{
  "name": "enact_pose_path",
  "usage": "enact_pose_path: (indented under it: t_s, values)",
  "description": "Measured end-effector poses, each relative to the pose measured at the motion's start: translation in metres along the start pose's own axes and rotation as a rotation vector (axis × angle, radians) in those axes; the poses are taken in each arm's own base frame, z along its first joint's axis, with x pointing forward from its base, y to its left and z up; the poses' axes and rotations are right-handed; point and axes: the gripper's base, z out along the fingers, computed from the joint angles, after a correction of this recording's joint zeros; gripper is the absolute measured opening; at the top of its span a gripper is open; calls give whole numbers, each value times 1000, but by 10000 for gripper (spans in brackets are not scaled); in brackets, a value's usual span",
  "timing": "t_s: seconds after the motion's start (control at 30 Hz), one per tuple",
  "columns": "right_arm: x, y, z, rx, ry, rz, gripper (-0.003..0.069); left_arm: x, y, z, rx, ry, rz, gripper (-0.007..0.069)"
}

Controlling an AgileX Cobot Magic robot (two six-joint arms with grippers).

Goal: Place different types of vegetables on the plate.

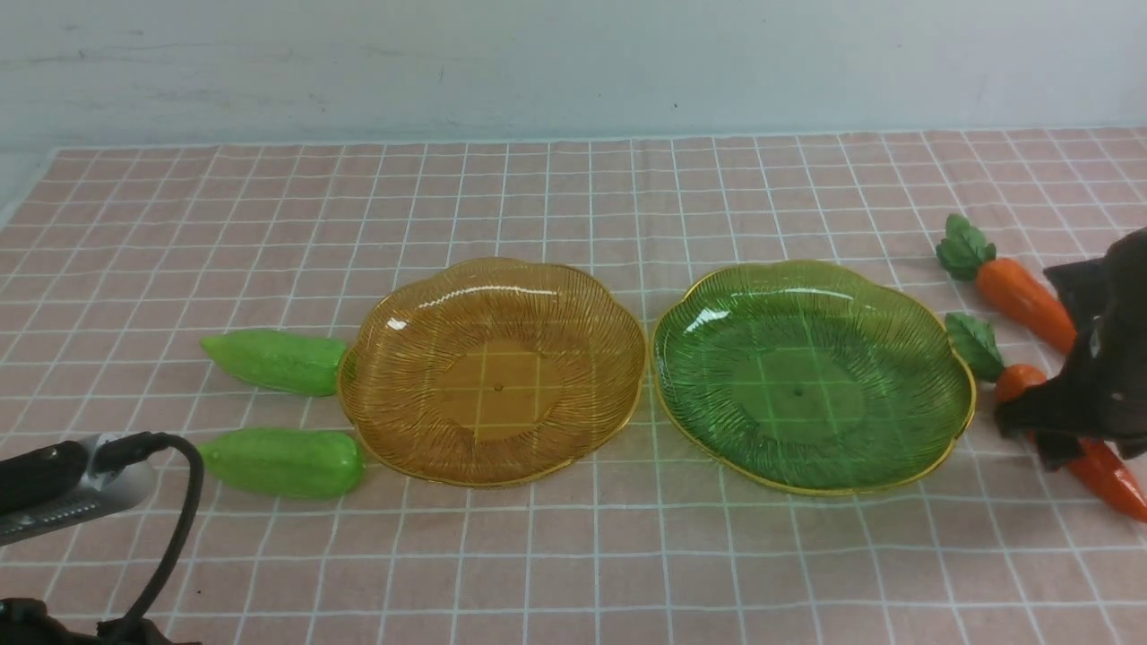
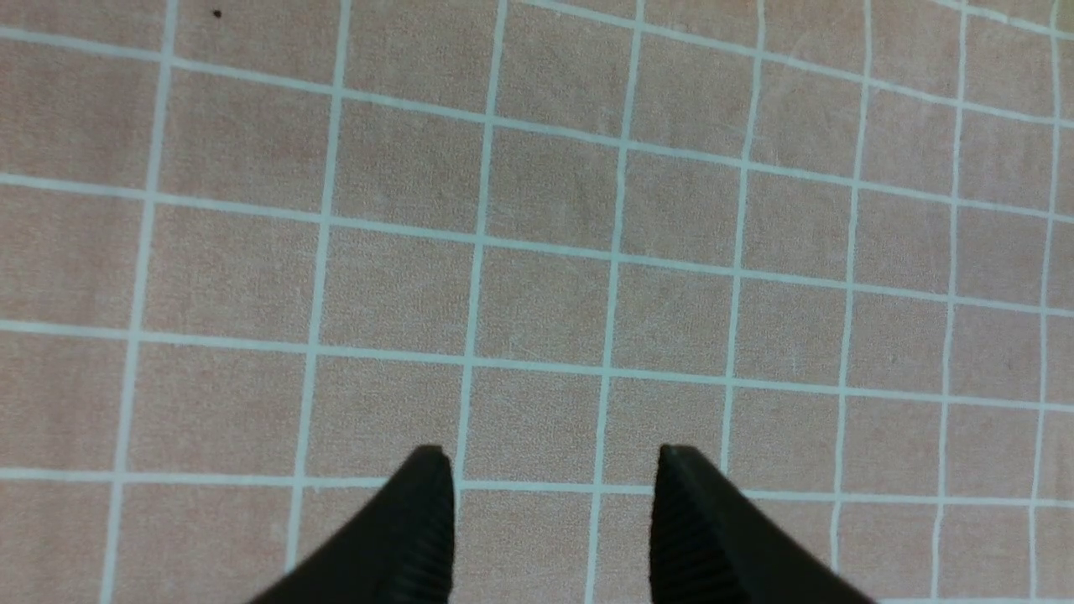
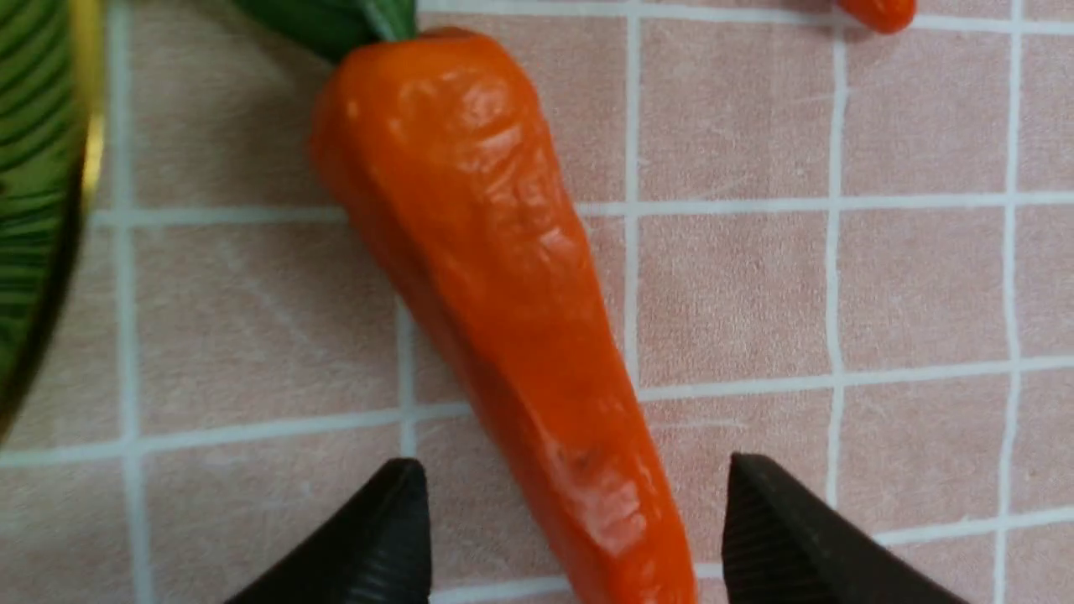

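Two light-green gourds [image 1: 273,361] [image 1: 282,462] lie left of the amber plate [image 1: 493,376]. A green plate [image 1: 811,381] sits beside it, and both plates hold nothing. Two orange carrots with leafy tops lie right of the green plate, the far carrot [image 1: 1021,300] and the near carrot [image 1: 1107,475]. My right gripper [image 1: 1044,434] hangs over the near carrot. In the right wrist view this gripper [image 3: 575,466] is open, the carrot [image 3: 478,235] lying between its fingers with a gap on each side. My left gripper [image 2: 550,470] is open over bare cloth.
A pink checked cloth [image 1: 573,555] covers the table up to a pale wall at the back. The left arm's wrist and its black cable [image 1: 63,488] sit at the near left, short of the gourds. The green plate's gold rim [image 3: 84,126] is close to the carrot.
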Motion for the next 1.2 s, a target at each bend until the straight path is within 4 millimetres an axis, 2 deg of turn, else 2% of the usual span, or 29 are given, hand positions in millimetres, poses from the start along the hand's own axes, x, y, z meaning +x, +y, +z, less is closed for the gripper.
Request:
enact_pose_path:
  t_s: [0.13,0.2,0.23,0.3,0.33,0.37,0.4,0.5,0.53,0.57,0.6,0.63,0.7,0.77,0.87,0.97,1.07,1.2]
  values:
    - [0,4,14,-5,23,-21,424,0,0,0,0,-1,1,304]
    - [-1,4,14,-7,17,-43,353,0,0,0,0,-1,1,304]
    - [-2,4,13,-6,21,-50,295,0,0,0,0,-1,1,304]
    - [-3,3,12,-2,29,-54,248,0,0,0,0,-1,1,304]
    - [-9,0,3,11,36,-47,210,0,0,0,0,-1,1,304]
    - [-10,-1,0,13,40,-42,212,0,0,0,0,-1,1,304]
    - [-18,-5,-18,4,24,-13,214,0,0,0,0,-1,1,304]
    - [-32,-6,-47,-58,-30,34,214,0,0,0,0,-2,1,304]
    - [-32,-6,-49,-65,-32,33,214,0,0,0,0,-2,1,304]
    - [-40,0,-64,-140,-67,38,214,0,0,0,0,-2,1,304]
    - [-41,2,-66,-150,-71,42,214,0,0,0,0,-2,1,304]
    - [-45,14,-74,-230,-95,22,214,0,0,0,0,-3,1,304]
    - [-48,38,-76,-321,-127,-39,214,0,0,0,1,-4,1,304]
    - [-52,64,-70,-371,-161,-100,214,0,0,0,1,-5,1,304]
    - [-55,80,-57,-377,-175,-133,287,0,0,0,1,-5,-3,304]
    - [-59,80,-51,-364,-189,-136,425,-1,0,0,1,-6,-13,304]
    - [-71,69,-56,-332,-242,-130,549,-1,0,0,1,-6,-13,304]
    - [-89,43,-59,-266,-304,-97,617,-1,0,0,1,-6,-19,304]
